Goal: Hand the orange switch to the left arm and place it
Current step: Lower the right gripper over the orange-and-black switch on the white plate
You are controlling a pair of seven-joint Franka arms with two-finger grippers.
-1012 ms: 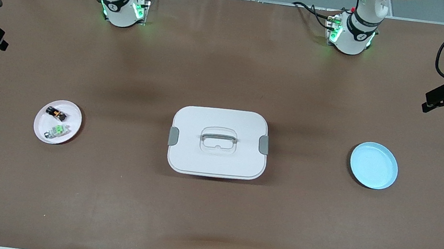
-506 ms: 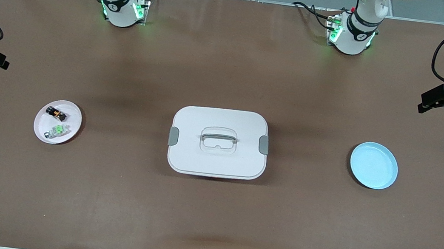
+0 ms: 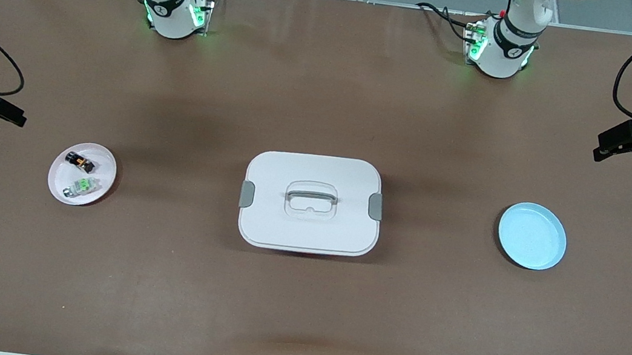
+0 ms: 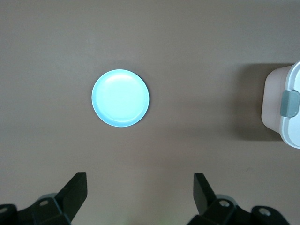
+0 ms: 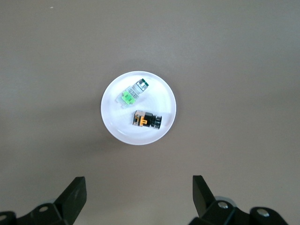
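Approach step — the orange switch (image 3: 80, 160) lies on the white plate (image 3: 104, 165) at the frame's middle left, untouched; right tool (image 5: 136, 199) spread wide above needs lowering, left tool (image 4: 138, 199) likewise spread.

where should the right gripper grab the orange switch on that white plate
Grip the orange switch across the narrow sides of its black body, coming straight down. It lies flat on the white plate, with the green component close beside it, so the open right gripper should keep its fingers clear of that.
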